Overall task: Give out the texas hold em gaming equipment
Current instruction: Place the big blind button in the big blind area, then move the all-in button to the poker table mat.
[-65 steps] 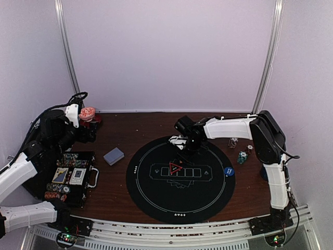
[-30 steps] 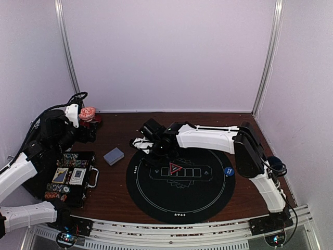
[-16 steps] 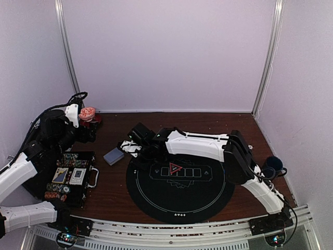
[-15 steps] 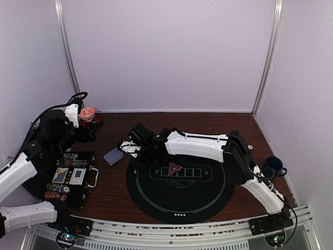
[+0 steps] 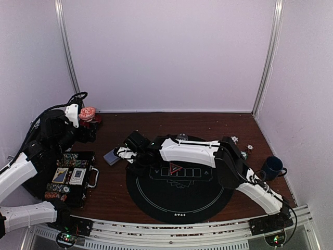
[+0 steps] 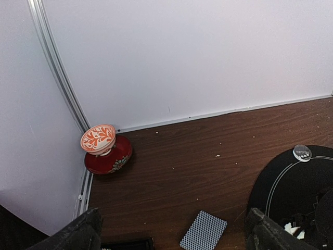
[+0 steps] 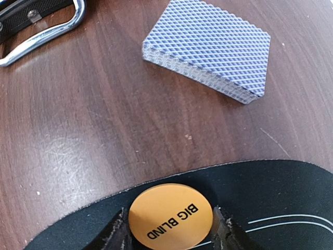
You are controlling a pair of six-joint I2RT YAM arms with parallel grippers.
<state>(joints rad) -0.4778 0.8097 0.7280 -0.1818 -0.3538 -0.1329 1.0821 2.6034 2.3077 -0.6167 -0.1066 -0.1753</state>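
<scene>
Standing next to the rig, so here's the rundown. The right arm's fingers (image 7: 115,233) are clamped on an orange button (image 7: 170,217) marked BIG BLIND, one finger against each side of its rim. It sits over the curved edge of the black mat (image 7: 281,203), right where that meets the brown tabletop (image 7: 78,130). Can't tell if the button is touching the mat or just above it.

Just past those fingertips and a bit to their right is the deck of cards (image 7: 208,49). It's squared up, patterned backs up, flat on the wood and clear of the mat. Further out to the fingers' left you can see the shiny metal handle (image 7: 47,28) of a case.

From overhead, that arm is stretched way across. A red triangle (image 5: 175,167) lies at the middle of the mat, well apart from the fingers. The open case (image 5: 78,176), with chips (image 5: 56,187) in it, is beyond the deck from the fingers.

The left arm's fingers (image 6: 83,232) are spread wide with nothing between them, up off the tabletop. The deck shows low between them, nearer the right one. Way out ahead and to their left, a red-and-white cup (image 6: 98,139) stands on a red saucer (image 6: 112,161) by the wall.
</scene>
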